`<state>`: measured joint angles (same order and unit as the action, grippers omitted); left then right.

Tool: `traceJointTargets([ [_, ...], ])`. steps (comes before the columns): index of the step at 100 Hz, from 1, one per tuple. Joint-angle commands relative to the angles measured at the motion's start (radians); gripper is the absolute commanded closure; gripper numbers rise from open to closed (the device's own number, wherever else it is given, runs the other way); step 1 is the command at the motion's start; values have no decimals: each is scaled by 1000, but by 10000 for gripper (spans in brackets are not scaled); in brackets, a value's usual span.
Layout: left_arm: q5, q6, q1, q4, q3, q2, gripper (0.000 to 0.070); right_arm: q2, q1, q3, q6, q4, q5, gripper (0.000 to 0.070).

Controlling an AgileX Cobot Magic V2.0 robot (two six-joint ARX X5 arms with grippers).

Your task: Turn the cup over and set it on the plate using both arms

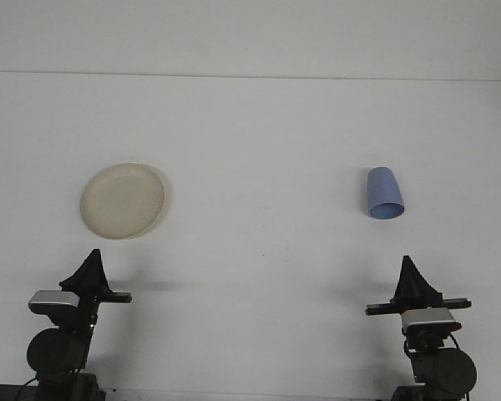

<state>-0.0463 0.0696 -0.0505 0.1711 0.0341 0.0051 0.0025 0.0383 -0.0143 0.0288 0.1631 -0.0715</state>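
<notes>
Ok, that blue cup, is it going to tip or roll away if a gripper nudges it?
The cup seems to lie on its side, so it could roll. It looks like thin plastic, probably light, so a nudge may slide it. If nudged, its tapered shape would likely roll in a curve.

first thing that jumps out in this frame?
The blue cup, alone at right on the white table, lying on its side with the wide end toward the camera. Next, the cream plate far left, well apart from the cup. The left gripper and right gripper sit low at the near edge, touching nothing.
</notes>
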Motion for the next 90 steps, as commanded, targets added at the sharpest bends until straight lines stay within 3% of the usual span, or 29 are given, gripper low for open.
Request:
traceJointTargets([
  [1, 5, -2, 0, 10, -20, -1, 688, -1, 1, 2, -6, 8, 0, 700],
  [45, 5, -2, 0, 10, -20, -1, 688, -1, 1, -56, -7, -48, -3, 700],
  [90, 5, -2, 0, 10, -20, -1, 688, 165, 1, -454, -6, -460, -2, 700],
])
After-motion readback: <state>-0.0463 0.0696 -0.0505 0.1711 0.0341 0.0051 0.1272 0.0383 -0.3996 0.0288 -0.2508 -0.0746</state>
